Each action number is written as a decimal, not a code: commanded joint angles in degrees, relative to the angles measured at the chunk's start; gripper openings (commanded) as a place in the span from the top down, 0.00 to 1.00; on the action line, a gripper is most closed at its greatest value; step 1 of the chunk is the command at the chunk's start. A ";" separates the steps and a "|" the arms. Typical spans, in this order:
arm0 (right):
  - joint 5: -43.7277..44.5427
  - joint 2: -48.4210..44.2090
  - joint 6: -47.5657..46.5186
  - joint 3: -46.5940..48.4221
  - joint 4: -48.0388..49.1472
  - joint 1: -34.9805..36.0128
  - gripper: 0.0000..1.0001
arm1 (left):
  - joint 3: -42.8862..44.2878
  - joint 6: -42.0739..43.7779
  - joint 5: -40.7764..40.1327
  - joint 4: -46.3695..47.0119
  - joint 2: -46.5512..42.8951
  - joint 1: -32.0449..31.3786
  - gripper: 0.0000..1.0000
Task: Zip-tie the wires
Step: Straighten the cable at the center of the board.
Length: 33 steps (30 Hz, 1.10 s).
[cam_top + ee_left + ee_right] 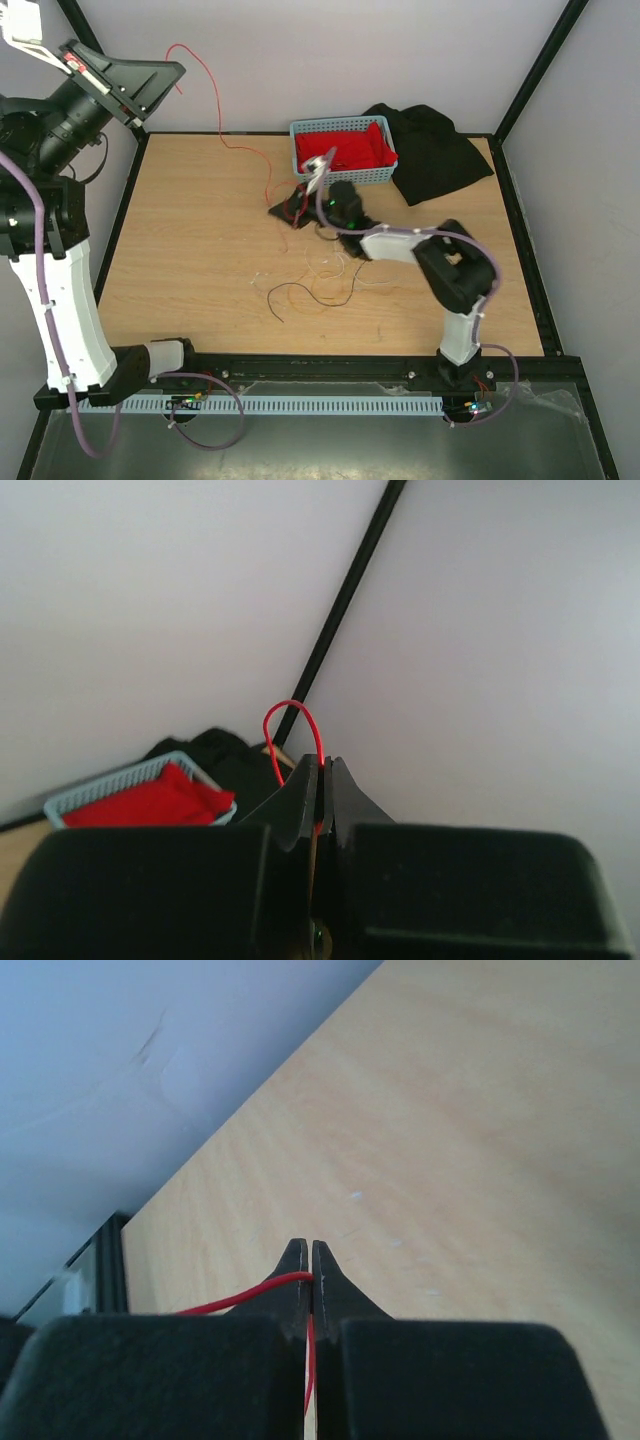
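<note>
left tool (320,765) raised, clenched on red wire (290,702) | right tool (308,1255) near table, clenched on red wire

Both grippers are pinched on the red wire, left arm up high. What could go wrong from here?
1. The red wire sits at the very tips of the left gripper and right gripper; a further pull may slip it free.
2. The other wires lie loose on the table, apart from it, and may get left out of the bundle.
</note>
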 commanded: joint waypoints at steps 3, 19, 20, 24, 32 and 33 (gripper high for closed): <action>1.80 -16.71 -9.11 -2.57 -22.05 -11.04 1.00 | -9.70 3.52 1.57 -1.70 -2.52 1.71 1.00; 3.56 -39.51 -18.32 -17.51 -52.48 -59.38 1.00 | -55.06 5.56 6.71 0.05 -11.47 -3.46 1.00; 2.50 -39.34 -18.01 -17.64 -52.70 -62.78 1.00 | -57.16 5.89 6.01 0.11 -11.53 -5.03 1.00; 2.09 -37.62 -15.96 -17.09 -53.68 -71.96 1.00 | -64.91 6.26 2.49 1.31 -11.88 -10.81 1.00; 11.89 -33.41 -12.36 -16.79 -53.10 -75.96 1.00 | -79.18 4.92 -2.27 5.69 -10.55 -18.23 1.00; 12.26 -32.77 -12.18 -16.71 -52.75 -76.13 1.00 | -80.62 4.82 -2.92 6.26 -10.25 -19.32 1.00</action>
